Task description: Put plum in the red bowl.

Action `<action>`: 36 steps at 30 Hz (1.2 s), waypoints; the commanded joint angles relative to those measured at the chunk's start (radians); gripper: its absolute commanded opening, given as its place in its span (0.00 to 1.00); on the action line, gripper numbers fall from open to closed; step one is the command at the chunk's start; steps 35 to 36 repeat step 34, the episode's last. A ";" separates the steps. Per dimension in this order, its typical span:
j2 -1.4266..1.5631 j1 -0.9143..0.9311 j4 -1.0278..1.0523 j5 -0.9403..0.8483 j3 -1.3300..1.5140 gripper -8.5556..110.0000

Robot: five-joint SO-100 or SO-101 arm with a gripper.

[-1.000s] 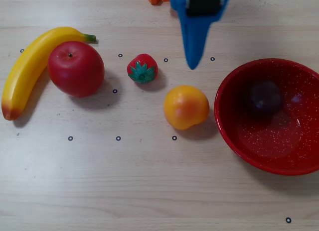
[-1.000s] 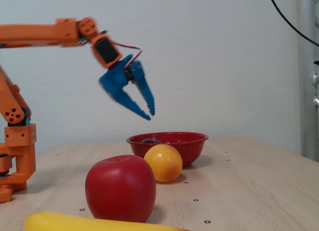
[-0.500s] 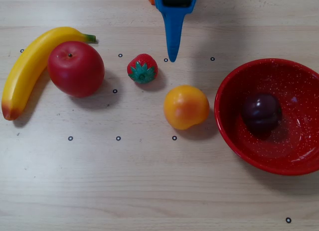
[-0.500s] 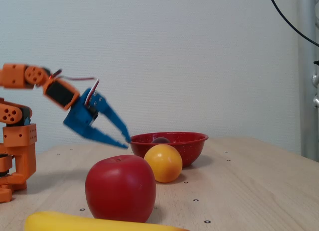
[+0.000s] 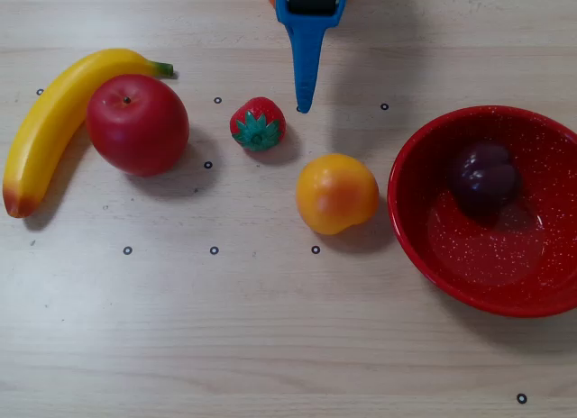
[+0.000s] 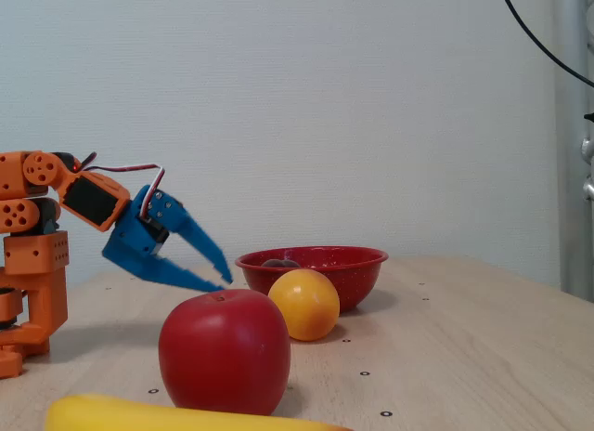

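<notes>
The plum (image 5: 484, 176) is a small, glossy, dark purple-maroon fruit lying inside the red bowl (image 5: 424, 247), against the bowl's upper inner slope in the overhead view; in the fixed view only its dark top (image 6: 278, 263) peeks above the rim of the red bowl (image 6: 353, 273). The bowl is wide and shiny, flecked with fine white speckles, and sits at the right of the overhead view. Just left of it, close to but apart from its rim, rests the orange (image 5: 335, 193), with the strawberry (image 5: 258, 123) up and to the left, then the apple (image 5: 137, 123) touching the banana (image 5: 54, 121) at the far left. The blue gripper (image 6: 221, 278) hangs above the table (image 5: 270, 346), away from the bowl; in the fixed view its two fingers converge with their tips nearly together, holding nothing and touching no fruit. From overhead the gripper (image 5: 303, 106) shows as a tapering blue finger pointing down beside the strawberry.
</notes>
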 commanded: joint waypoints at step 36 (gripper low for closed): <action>0.087 -0.014 0.178 0.044 0.009 0.07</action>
